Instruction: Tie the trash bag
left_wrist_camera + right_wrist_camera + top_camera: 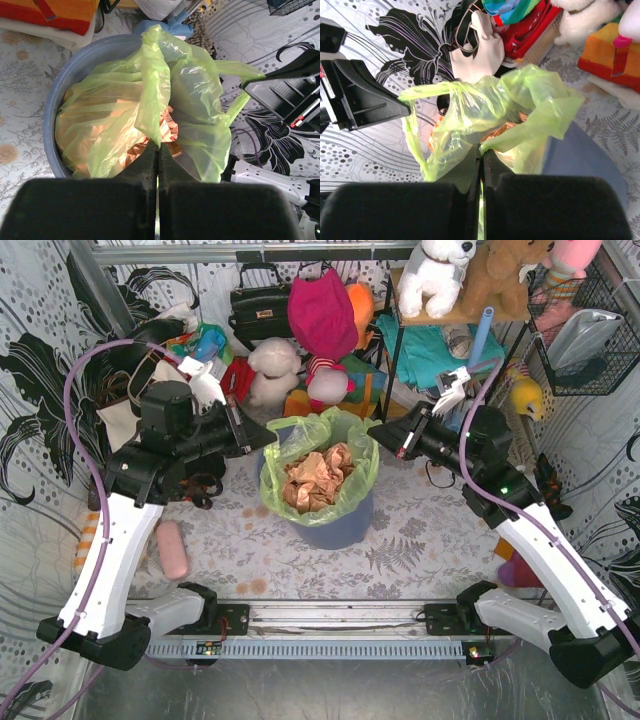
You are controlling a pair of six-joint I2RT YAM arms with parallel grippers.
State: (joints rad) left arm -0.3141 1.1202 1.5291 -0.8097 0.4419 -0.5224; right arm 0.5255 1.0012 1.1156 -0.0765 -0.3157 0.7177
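Observation:
The trash bag (320,465) is thin lime-green plastic with crumpled tan paper inside. It lines a blue-grey round bin (345,525) at the table's middle. My left gripper (268,440) is at the bag's left rim, and in the left wrist view it (158,147) is shut on a twisted strip of the trash bag (150,90). My right gripper (375,432) is at the bag's right rim. The right wrist view shows it (481,148) shut on a fold of the trash bag (495,105). A stretched green loop runs to the opposite gripper in both wrist views.
A pink oblong object (172,548) lies on the table at the left. Plush toys (272,370), a black handbag (260,305) and a cream tote (482,45) crowd the back. A shelf with toys (470,280) and a wire basket (585,340) stand at the right.

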